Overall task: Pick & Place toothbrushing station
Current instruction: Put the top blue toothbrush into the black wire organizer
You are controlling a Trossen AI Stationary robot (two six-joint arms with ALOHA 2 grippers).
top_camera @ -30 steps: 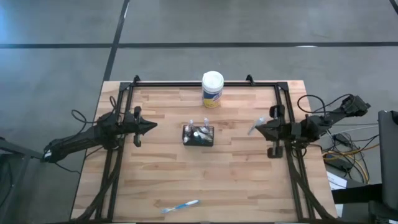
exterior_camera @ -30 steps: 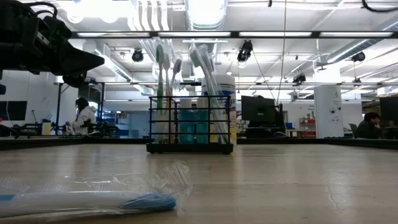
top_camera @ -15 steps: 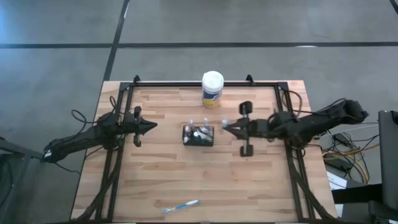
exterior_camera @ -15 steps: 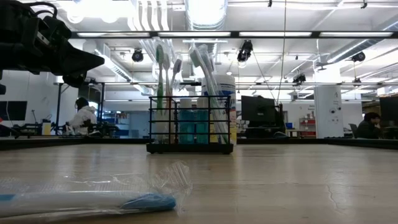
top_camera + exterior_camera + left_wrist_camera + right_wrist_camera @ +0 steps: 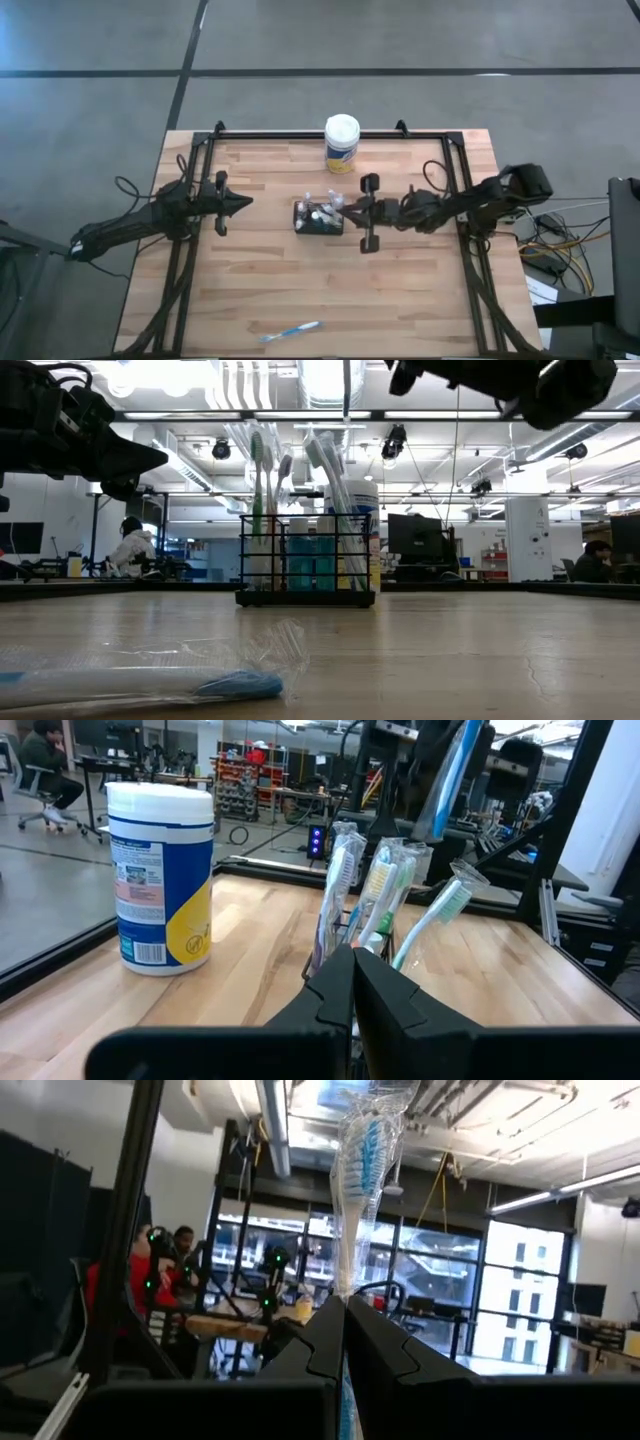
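Note:
The toothbrushing station (image 5: pixel 318 217), a small black slotted holder with several wrapped toothbrushes standing in it, sits on its base at the middle of the wooden table (image 5: pixel 400 300). My right gripper (image 5: pixel 345 207) reaches in from the table's right, just right of the holder and higher than it. It is shut on a wrapped blue-bristled toothbrush (image 5: pixel 362 1150). My left gripper (image 5: pixel 248 203) waits shut to the left of the holder, pointing level at it (image 5: pixel 372 935). My right gripper pinches the wrapped toothbrush's handle (image 5: pixel 346 1275) between its two fingers. The fingers come from the table's right, slanting upward, and the brush stands across them. Its bristled head (image 5: pixel 368 1135) sticks up above the fingertips, lifted clear of the table.
A white-lidded, yellow-labelled canister (image 5: pixel 342 143) stands at the far edge behind the holder. Another wrapped blue toothbrush (image 5: pixel 290 331) lies flat near the table's near edge. Black frame rails (image 5: pixel 330 133) run along the far, left and right edges.
My right gripper has travelled from the table's right edge toward the holder, sinking a little, and still carries the toothbrush. It now shows at the top of the low view, where it was absent before.

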